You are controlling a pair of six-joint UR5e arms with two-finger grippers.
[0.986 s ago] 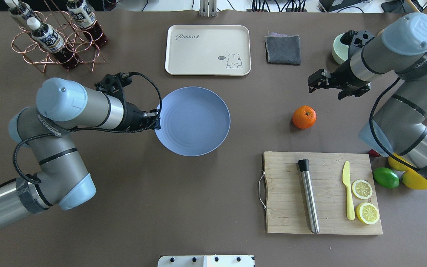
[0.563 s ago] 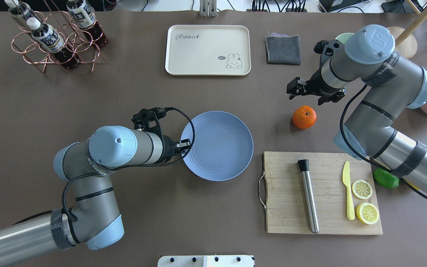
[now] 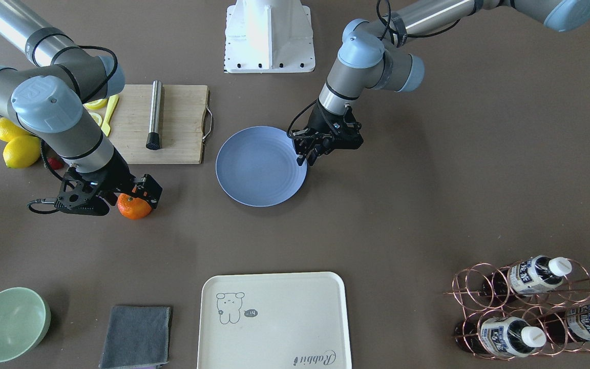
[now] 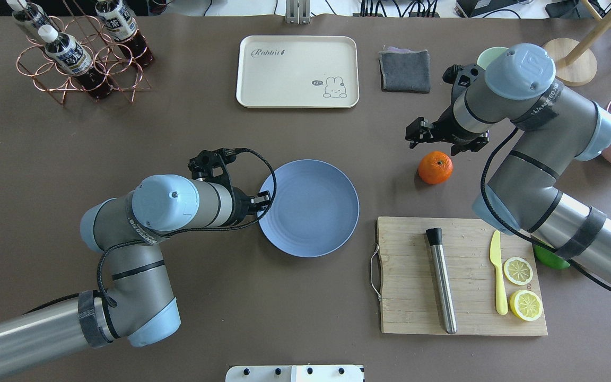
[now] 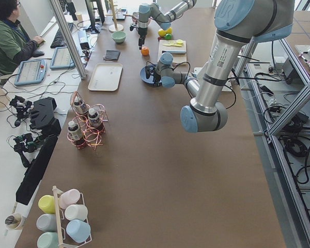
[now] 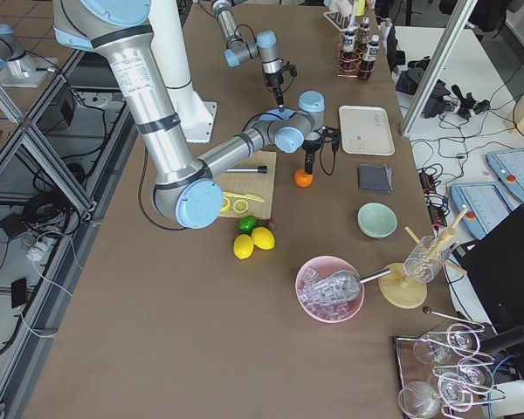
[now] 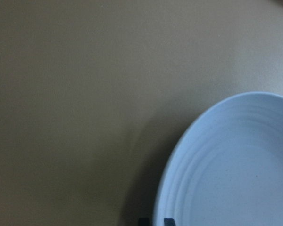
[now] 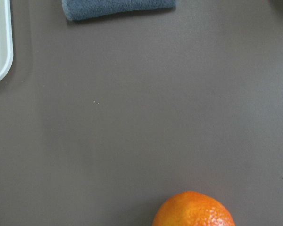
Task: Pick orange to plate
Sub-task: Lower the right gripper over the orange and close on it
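Note:
The orange (image 4: 435, 167) rests on the brown table, right of the blue-grey plate (image 4: 316, 212). My right gripper (image 4: 443, 139) hovers open just above and behind the orange, not touching it. In the front view the same gripper (image 3: 121, 197) covers part of the orange (image 3: 135, 207). The right wrist view shows only the orange's top (image 8: 193, 211) at the bottom edge, with no fingers in sight. My left gripper (image 4: 264, 201) is opening at the plate's left rim. Its fingertips (image 7: 169, 221) show at the rim of the plate (image 7: 236, 169), which holds nothing.
A wooden cutting board (image 4: 411, 286) with a steel muddler, a yellow knife and lemon slices lies near the orange. The cream tray (image 4: 297, 71) and grey cloth (image 4: 404, 70) lie at the back. Green bowl (image 3: 8, 323), lemons (image 3: 18, 143), lime (image 4: 549, 255) and bottle rack (image 4: 80, 53) stand around.
My left gripper has dragged the plate to the right and toward the robot. The right arm has swung left, so its gripper now hangs over the orange, which has not moved.

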